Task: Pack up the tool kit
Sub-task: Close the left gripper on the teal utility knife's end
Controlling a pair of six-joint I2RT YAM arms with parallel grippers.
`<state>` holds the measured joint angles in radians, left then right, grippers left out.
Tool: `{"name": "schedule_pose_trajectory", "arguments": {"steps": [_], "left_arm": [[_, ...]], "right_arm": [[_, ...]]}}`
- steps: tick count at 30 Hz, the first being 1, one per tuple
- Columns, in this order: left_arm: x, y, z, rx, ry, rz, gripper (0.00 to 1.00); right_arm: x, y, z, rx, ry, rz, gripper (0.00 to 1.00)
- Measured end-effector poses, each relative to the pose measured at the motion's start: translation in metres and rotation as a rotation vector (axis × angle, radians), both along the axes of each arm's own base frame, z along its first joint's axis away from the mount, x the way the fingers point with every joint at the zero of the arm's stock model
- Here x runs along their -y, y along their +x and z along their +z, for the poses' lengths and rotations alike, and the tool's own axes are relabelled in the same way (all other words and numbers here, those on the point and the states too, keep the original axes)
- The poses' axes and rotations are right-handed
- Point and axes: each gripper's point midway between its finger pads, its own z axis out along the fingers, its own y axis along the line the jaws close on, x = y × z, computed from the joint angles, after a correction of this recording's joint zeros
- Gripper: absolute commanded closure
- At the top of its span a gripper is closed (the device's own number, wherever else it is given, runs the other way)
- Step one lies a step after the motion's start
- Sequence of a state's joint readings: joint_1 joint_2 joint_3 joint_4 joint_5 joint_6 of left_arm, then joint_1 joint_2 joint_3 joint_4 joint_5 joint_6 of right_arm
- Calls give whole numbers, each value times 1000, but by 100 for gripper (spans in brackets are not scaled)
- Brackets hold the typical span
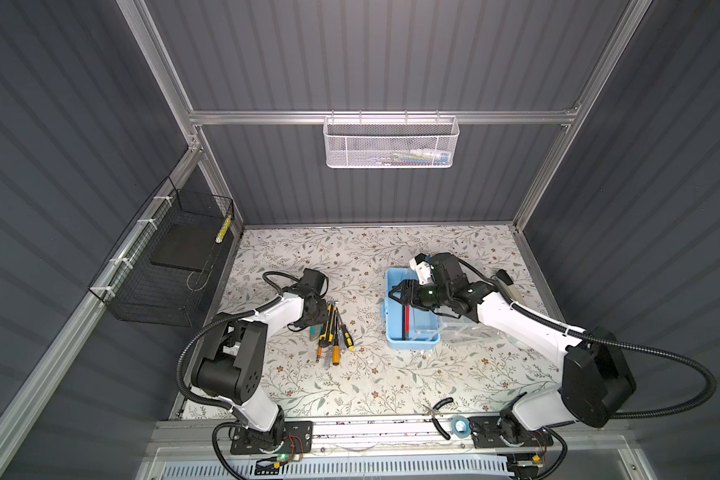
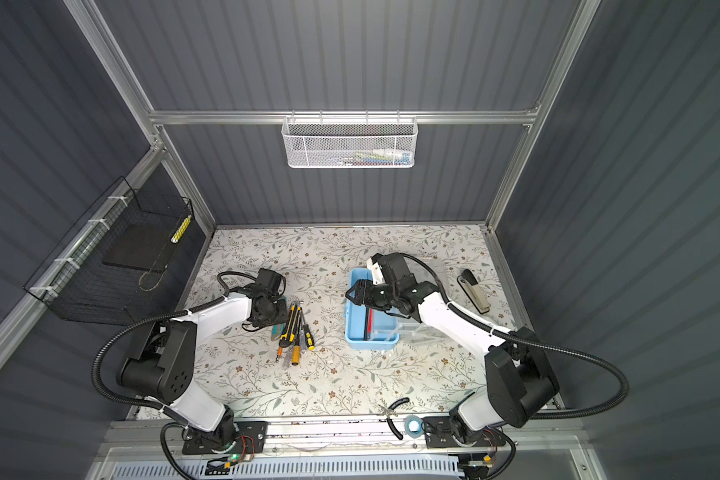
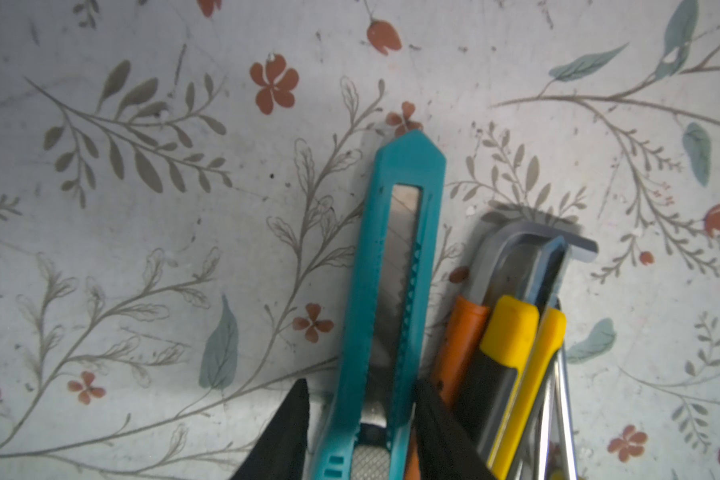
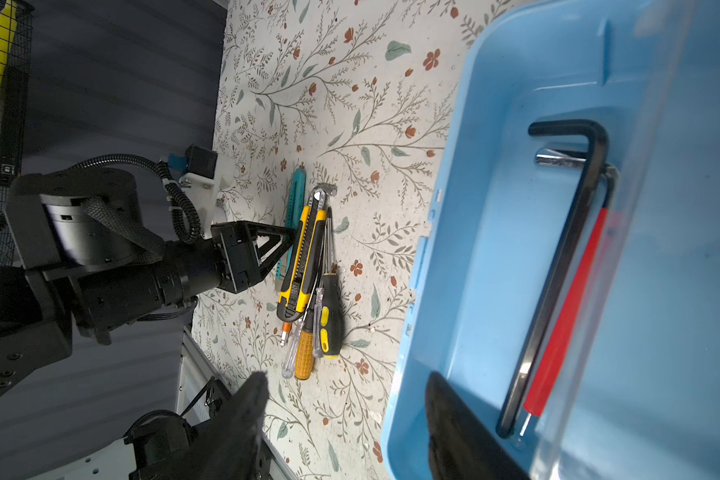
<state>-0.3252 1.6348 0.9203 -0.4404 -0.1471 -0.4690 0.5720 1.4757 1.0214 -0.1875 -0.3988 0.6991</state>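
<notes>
Black-handled pliers [image 1: 443, 402] lie at the front edge of the counter [image 1: 391, 382], apart from the job. Farther in, the left tool [image 3: 362, 386] straddles a teal utility knife [image 3: 395, 257], its fingers spread with a sliver of gap. It is probably singling that knife out from the yellow knife [image 4: 304, 257] and screwdrivers [image 4: 331, 316] beside it. Beyond, the light-blue box [image 4: 495, 270] sits with its clear lid [image 1: 466, 328] swung open and hex keys [image 4: 566, 270] inside. The right tool [image 4: 346, 376] hangs still above its wall, spread but not holding it.
</notes>
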Motion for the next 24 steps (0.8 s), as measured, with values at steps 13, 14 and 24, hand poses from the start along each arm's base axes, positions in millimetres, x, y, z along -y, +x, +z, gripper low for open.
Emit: {"name": "schedule_pose_trajectory", "arguments": {"steps": [13, 14, 24], "left_arm": [[-1, 2, -7, -8, 15, -3, 64], [-1, 2, -7, -7, 16, -3, 64], [-2, 2, -6, -5, 26, -11, 75]], "right_arm": [[0, 1, -2, -3, -5, -2, 39], [0, 1, -2, -3, -5, -2, 39], [0, 1, -6, -10, -9, -1, 39]]}}
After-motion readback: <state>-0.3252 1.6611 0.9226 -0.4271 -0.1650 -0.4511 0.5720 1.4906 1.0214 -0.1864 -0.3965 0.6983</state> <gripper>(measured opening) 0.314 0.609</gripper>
